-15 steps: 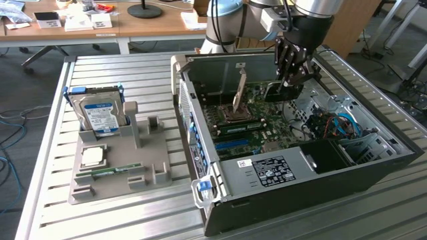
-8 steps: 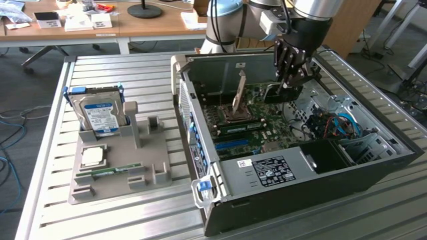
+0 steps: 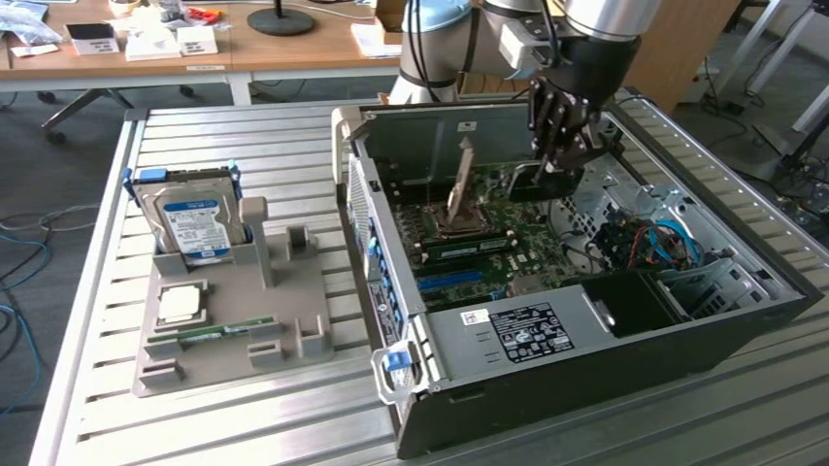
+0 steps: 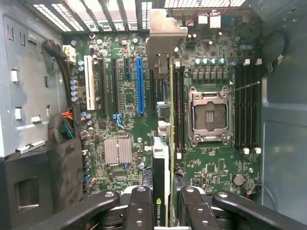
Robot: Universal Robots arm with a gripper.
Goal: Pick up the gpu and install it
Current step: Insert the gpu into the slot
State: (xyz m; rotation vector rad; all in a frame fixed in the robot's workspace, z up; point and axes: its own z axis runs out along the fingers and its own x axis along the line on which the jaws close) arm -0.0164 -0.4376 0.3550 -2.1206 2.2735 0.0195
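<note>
Your gripper clamps the thin, flat gpu edge-on over the green motherboard. Its bent silver bracket gleams inside the grey metal case.

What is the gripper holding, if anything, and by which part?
The gripper holds the gpu, pinching its two flat faces at the top edge, away from the bracket.

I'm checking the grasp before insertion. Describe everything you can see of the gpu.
The gpu is a thin card seen edge-on: green board, dark face with an NVIDIA label, silver metal bracket at its far end. The gripper clamps it between its black fingers, standing on edge over the green motherboard inside the open computer case. Whether it touches a slot cannot be told.
</note>
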